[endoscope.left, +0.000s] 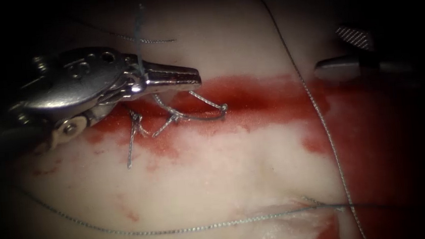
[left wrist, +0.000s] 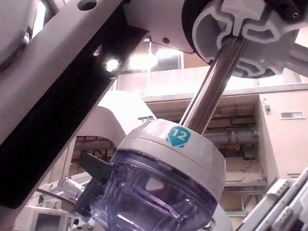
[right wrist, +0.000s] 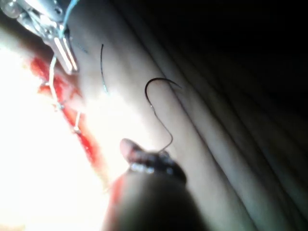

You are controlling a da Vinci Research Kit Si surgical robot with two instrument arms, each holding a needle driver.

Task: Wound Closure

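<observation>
L tool: jaws pressed together, pinching thread at their base; that strand rises straight up from them. Just below the tips, knotted stitches with cut ends over the cut in the tissue. R tool, well right of cut: jaws' state can't tell. Needle lies free on tissue, just beyond R tool tip, unheld. Judgement: keep tension on the held strand even, no jerking the knot.
</observation>
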